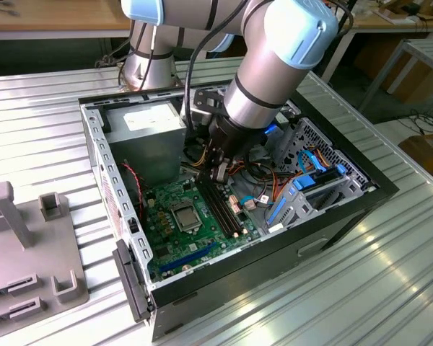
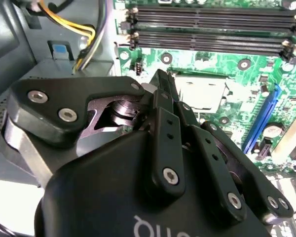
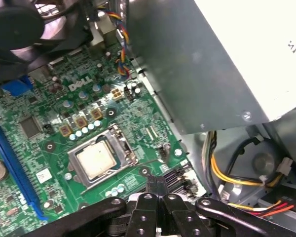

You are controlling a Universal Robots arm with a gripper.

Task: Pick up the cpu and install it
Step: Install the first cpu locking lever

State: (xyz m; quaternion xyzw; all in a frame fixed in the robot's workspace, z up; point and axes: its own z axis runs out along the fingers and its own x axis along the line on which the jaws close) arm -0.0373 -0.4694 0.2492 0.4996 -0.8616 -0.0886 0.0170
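Note:
The cpu (image 3: 95, 161) lies flat inside the square metal-framed socket (image 3: 119, 139) on the green motherboard (image 3: 49, 148); it is a pale silver square. In the exterior view the cpu (image 1: 185, 215) sits mid-board, left of the long black memory slots (image 1: 224, 209). The second wrist view has the cpu (image 2: 203, 93) just past the black fingers (image 2: 164, 94). My gripper (image 1: 218, 173) hangs above the board, off to one side of the socket and apart from it. Its fingers (image 3: 152, 186) are pressed together with nothing between them.
The grey power supply (image 1: 153, 137) stands in the case's far corner close to the gripper. Yellow and red cables (image 3: 232, 180) run beside it. Blue drive brackets (image 1: 303, 191) fill the exterior view's right of the case. A grey fixture (image 1: 29, 245) rests on the table.

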